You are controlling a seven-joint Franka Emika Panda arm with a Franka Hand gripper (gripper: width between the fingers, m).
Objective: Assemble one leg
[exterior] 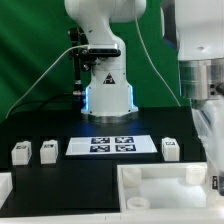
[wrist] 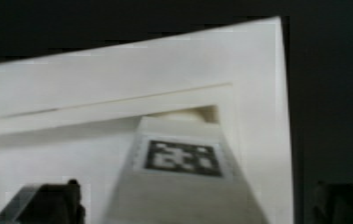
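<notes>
Beside the marker board (exterior: 111, 146) sit three white legs (exterior: 21, 152).

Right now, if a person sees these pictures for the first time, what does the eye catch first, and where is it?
First, the marker board with its black tags, flat at the middle of the black table. Next, the large white furniture part at the front, toward the exterior view's right. In the wrist view, a tagged white leg fills the picture between the gripper fingers.
</notes>
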